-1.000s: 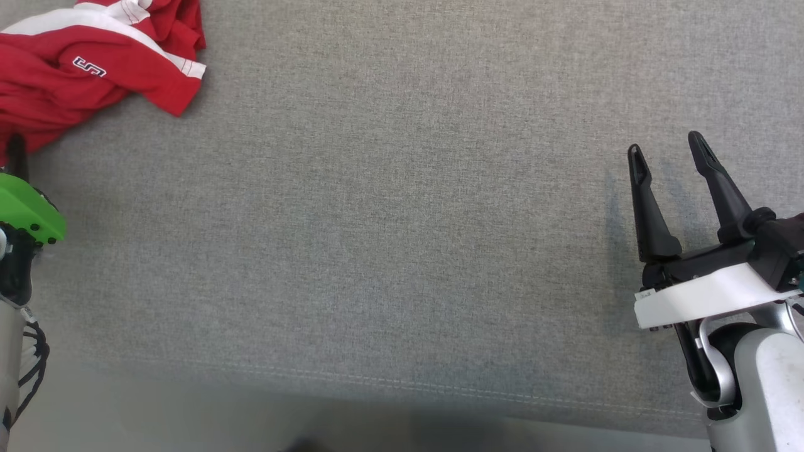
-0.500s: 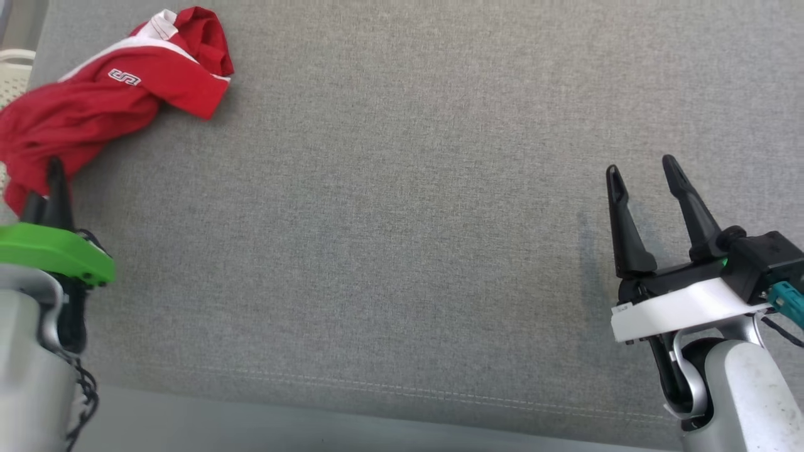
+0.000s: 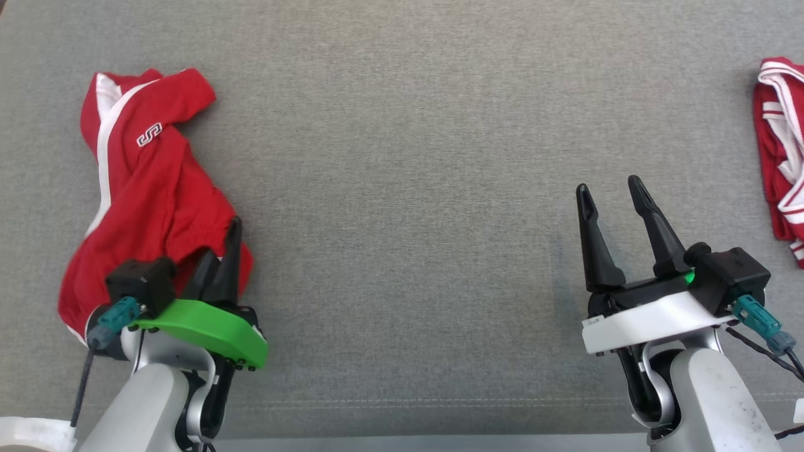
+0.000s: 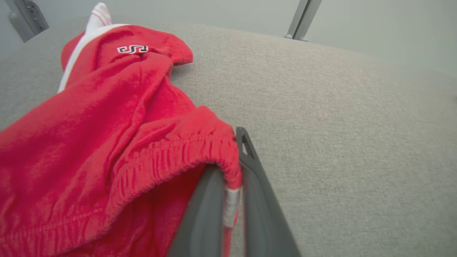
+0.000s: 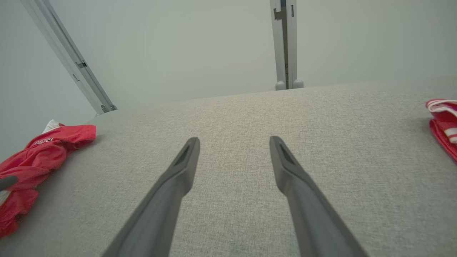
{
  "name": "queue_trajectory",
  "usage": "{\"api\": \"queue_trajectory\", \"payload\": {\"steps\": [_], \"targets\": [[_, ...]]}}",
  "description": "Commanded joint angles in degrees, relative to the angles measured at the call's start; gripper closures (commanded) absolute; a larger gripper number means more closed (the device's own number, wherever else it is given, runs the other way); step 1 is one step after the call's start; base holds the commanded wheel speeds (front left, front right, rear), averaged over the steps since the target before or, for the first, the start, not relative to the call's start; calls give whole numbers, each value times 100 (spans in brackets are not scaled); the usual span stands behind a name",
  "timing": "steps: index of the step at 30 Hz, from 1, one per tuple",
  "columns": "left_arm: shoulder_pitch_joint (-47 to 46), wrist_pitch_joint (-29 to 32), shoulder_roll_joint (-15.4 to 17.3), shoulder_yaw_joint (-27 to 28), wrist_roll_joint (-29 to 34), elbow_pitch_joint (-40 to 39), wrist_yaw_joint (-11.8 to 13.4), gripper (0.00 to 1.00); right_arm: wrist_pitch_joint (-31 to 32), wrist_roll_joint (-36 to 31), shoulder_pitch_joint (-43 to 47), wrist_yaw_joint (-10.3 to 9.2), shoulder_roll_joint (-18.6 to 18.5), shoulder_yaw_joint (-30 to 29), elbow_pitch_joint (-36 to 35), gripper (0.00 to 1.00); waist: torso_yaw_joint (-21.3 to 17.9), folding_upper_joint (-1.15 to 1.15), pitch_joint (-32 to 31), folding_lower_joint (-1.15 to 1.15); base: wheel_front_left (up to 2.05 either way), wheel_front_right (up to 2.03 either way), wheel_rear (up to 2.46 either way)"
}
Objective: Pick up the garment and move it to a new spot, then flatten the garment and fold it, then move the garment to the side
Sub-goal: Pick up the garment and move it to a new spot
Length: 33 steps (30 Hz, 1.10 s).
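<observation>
- Head view: your left gripper point(image 3: 221, 245) pinched the crumpled red garment point(image 3: 144, 188), which lay left on the grey woven surface point(image 3: 402, 157); your right gripper point(image 3: 610, 196) stood spread.
- Left wrist view: fingers point(image 4: 257, 185) pressed together on the gathered elastic waistband point(image 4: 171, 157).
- Right wrist view: tapered dark fingers stood apart above the weave; a red-and-white cloth point(image 5: 444, 121) lay at the right edge.

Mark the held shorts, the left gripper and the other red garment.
shorts point(image 3: 144, 207), head view, red middle panel.
left gripper point(image 3: 221, 240), head view, between its shut fingertips, pinching the waistband.
other garment point(image 3: 779, 157), head view, striped folds at right edge.
</observation>
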Motion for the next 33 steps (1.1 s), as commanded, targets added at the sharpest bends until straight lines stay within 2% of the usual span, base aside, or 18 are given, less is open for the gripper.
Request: {"api": "queue_trajectory", "payload": {"steps": [1,4,8,16,25,33], "targets": [[62,106,61,-98,139,-161,47,100,-76,37,-41,-2,11,-1,61,0,-403,0,-45,0,0,0,0],[51,329,115,-276,249,-459,81,100,-182,105,-87,-1,26,49,184,0,-709,0,-37,0,0,0,0],[-218,663,71,-554,355,-722,-2,100,-303,193,-92,-1,45,29,329,0,-1077,0,-7,0,0,0,0],[-961,1255,-85,-1077,698,-755,-209,100,-468,524,-185,-2,52,176,550,0,-1890,0,123,0,0,0,0],[-1778,1415,-455,-1224,714,-13,-422,100,-505,786,-264,-1,57,231,617,0,-2547,0,337,0,0,0,0],[-2511,976,-837,-1073,735,1194,-459,100,-507,964,-289,-1,56,310,521,0,-2918,0,507,0,0,0,0]]}}
